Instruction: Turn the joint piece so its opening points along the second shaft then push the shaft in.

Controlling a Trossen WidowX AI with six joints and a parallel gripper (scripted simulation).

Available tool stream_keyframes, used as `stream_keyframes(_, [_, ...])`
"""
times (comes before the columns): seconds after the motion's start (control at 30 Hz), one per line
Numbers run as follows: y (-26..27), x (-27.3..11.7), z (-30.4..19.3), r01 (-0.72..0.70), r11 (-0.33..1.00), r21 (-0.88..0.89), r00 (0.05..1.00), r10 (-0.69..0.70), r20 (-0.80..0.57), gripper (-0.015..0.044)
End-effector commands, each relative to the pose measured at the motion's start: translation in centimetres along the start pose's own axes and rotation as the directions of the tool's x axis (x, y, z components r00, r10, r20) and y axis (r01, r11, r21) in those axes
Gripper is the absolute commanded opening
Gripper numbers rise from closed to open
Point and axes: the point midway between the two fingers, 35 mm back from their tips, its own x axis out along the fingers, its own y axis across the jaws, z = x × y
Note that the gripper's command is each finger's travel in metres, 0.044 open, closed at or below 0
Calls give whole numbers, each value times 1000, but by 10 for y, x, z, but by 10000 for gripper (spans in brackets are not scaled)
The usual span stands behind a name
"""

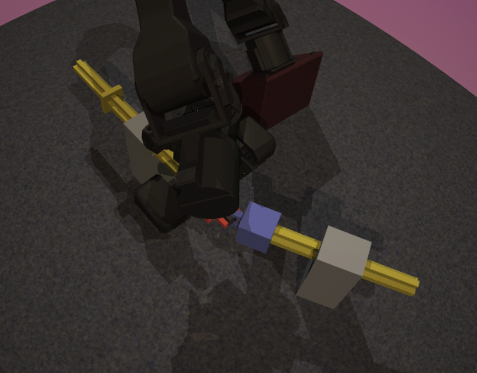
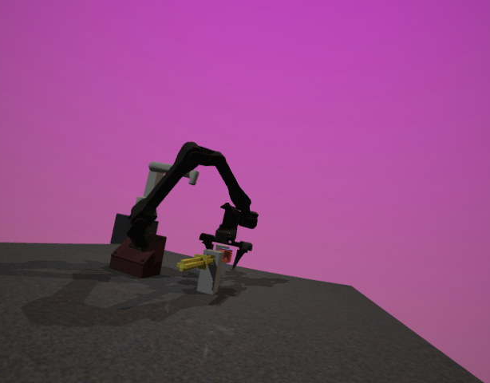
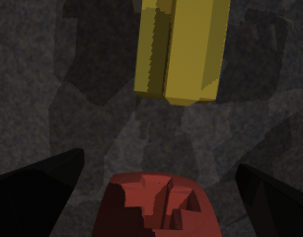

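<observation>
Look at the red joint piece (image 1: pixel 222 221) (image 2: pixel 226 255) (image 3: pixel 156 197) first, since all the rest sits around it. It is up off the grey ground (image 1: pixel 391 180) (image 2: pixel 278 329) (image 3: pixel 23 94), next to the blue part (image 1: pixel 259 224) on the end of the fixed yellow shaft (image 1: pixel 295 239).

Your gripper (image 1: pixel 208 180) (image 2: pixel 224 263) (image 3: pixel 162 164) is wide open and has hold of nothing. In the wrist view, one black finger is on each side of the red piece, with space between each finger and the red sides.

The red piece has a cross-shaped hole, and it faces the end of the sliding yellow shaft (image 1: pixel 91 77) (image 2: pixel 191 262) (image 3: pixel 195 54). You can see a space between the red piece and that shaft, so the shaft is not in the hole. You cannot tell if the two line up just right.

On the sliding shaft's side of the red piece is a pale block (image 1: pixel 140 152) (image 2: pixel 207 276) with the shaft going through it. Past that block, farther from the red piece, the shaft has a yellow square collar (image 1: pixel 112 96). On the other side of the red piece, past the blue part, a second pale block (image 1: pixel 339 256) holds the fixed shaft.
</observation>
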Motion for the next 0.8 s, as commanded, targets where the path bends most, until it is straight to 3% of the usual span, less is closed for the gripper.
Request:
stream_keyframes(0.0, [3,-18,-5,-20,1000,1,997,20,77,440])
stream_keyframes(0.3, [2,-27,-4,-25,999,-23,993,28,118,440])
stream_keyframes(0.77, [5,-68,-4,3,882,-470,998,29,59,440])
